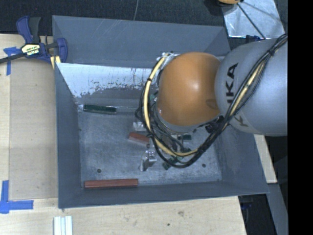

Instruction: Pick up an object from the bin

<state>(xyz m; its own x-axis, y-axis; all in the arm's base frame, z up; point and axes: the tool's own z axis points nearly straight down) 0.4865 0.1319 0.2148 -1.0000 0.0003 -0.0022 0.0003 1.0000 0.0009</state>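
Observation:
My gripper (147, 158) shows as a bit of grey metal under the arm's orange dome, low over the middle of the bin floor. A small reddish-brown piece (139, 137) lies right beside it, partly hidden by the cables; whether it is being touched I cannot tell. A long reddish-brown stick (111, 183) lies flat along the bin's near wall, below and left of the gripper. A dark green pen-like thing (100, 109) lies at the far left of the floor, well apart from the gripper.
The arm with its orange dome and looped yellow and black cables covers the right half of the bin. Sloped grey walls ring the floor. Bare floor spreads over the left half between the pen and the stick.

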